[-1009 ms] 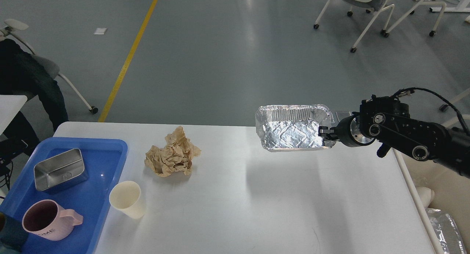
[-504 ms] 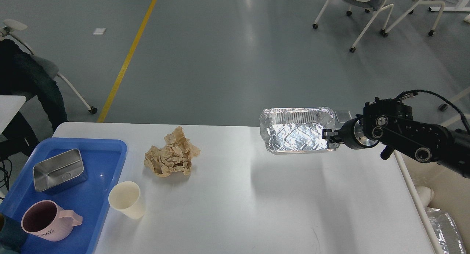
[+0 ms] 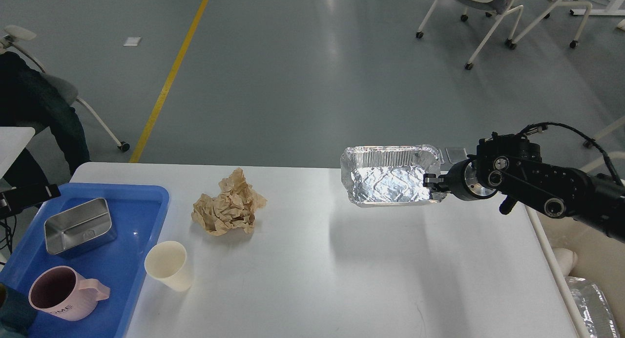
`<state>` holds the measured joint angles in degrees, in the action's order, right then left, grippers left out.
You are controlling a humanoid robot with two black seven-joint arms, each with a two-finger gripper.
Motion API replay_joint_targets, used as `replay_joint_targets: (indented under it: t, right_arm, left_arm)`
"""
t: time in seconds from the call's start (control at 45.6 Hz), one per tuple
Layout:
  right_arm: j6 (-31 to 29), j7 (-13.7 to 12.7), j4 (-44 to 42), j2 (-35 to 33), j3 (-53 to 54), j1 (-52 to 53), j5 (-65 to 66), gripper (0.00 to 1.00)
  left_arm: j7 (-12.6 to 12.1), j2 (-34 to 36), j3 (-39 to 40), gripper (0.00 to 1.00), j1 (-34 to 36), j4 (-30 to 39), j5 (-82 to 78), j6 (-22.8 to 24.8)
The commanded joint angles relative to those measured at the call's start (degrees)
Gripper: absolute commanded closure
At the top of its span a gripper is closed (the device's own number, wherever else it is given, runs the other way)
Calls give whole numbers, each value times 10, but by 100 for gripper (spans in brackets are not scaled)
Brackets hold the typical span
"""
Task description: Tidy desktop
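An open office or lab hall with a grey polished floor (image 3: 293, 74). A yellow floor line (image 3: 171, 76) crosses it, and white wheeled chairs (image 3: 488, 15) stand about

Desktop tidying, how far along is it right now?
Done so far, apparently: a steel container and pink mug sit in the blue tray. In hand: the right gripper holds the foil tray above the desktop. Left: the crumpled brown paper and paper cup.
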<state>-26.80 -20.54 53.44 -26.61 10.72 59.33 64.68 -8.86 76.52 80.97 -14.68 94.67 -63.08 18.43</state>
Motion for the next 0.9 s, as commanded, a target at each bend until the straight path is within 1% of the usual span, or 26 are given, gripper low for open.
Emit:
replay_joint_targets:
  t: [0.0,0.11,0.219,0.329,0.483,0.636,0.746,0.812,0.877]
  right_arm:
    - [0,1,0,1,0,0,0,100]
    - [0,1,-2,3,0,0,1,100]
    - [0,1,-5,4,0,1,0,100]
    - [0,1,-5,2,0,0,0,100]
    - [0,1,-5,1,0,-1,0,100]
    - [1,1,-11,2,0,-4,1,100]
    - [1,1,-17,3,0,-4,2,100]
    - [1,1,-18,3,0,-4,2,100]
    - [1,1,-18,3,0,-4,2,100]
  left_arm:
    - [9,-53,-5,4,35,-76,-27,4]
    - [16,-83,-47,4,69,-92,-77,6]
    - [15,-142,-109,5,159,-112,-161,7]
    - [12,-183,-193,6,251,-142,-229,8]
    - [11,-214,-312,6,333,-141,-252,7]
    - [11,-248,-404,6,377,-112,-260,7]
    - [10,-251,-454,6,384,-93,-302,7]
    - [14,-249,-483,6,382,-87,-325,7]
    - [15,-245,-497,6,381,-77,-325,7]
